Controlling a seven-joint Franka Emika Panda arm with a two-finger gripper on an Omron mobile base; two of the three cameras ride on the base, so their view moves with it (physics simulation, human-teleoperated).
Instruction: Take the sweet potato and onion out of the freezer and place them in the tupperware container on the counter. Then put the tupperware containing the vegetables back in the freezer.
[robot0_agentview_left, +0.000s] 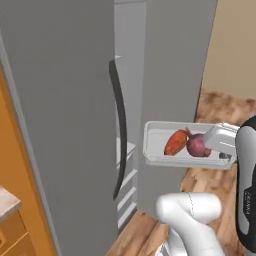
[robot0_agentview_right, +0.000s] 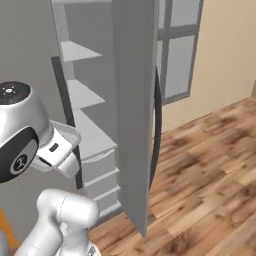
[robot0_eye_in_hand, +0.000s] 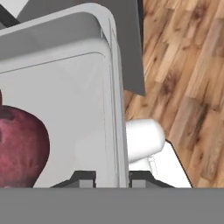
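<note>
Tupperware container rim pinched by gripper, sweet potato and onion inside; keep level entering freezer.

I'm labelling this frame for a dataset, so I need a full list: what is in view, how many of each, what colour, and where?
freezer: one, plain grey, door open, ahead of the robot.
door handle: one, long, dark grey, vertical on the freezer door.
inner shelves: several, pale grey, inside the freezer.
tupperware container: one, light grey tray, held in the air in front of the freezer.
sweet potato: one, orange-red, lying in the container.
onion: one, purplish-red, in the container beside the sweet potato.
counter: one corner, marbled, lower left of the left base view.
floor: wooden planks, brown.
arm: one, white.
pincer: one, shut on the container's rim.
</note>
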